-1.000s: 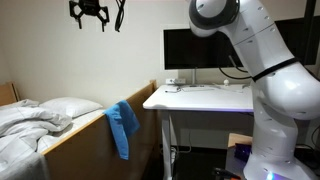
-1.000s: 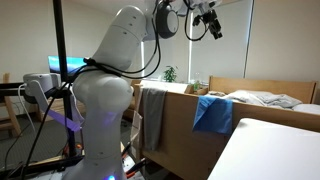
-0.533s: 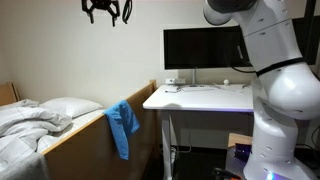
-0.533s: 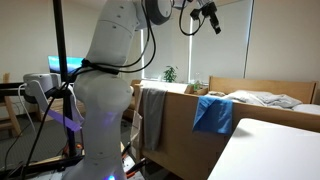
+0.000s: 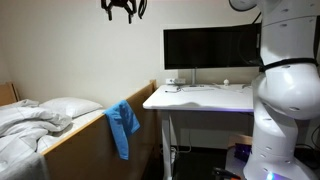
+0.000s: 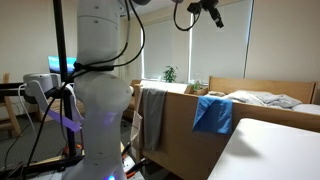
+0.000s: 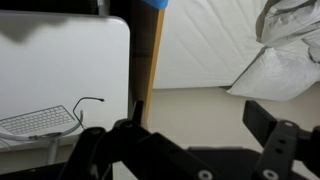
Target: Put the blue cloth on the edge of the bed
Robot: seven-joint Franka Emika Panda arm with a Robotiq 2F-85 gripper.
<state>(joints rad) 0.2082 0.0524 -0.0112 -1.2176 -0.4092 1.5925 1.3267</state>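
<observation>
The blue cloth (image 5: pixel 123 128) hangs draped over the bed's wooden side board (image 5: pixel 82 132), its long axis falling down the outer face. The gripper (image 5: pixel 123 10) hovers high, almost straight above, jaws apparently apart and empty.

The blue cloth (image 5: pixel 123 127) is showing plain medium blue; the edge of the bed (image 5: pixel 85 140) is looking brown, the bedding (image 5: pixel 45 115) and bench (image 5: pixel 205 99) white.

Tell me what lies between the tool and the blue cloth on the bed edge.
Only open air: in an exterior view the black tool hangs far above the limp blue cloth.
</observation>
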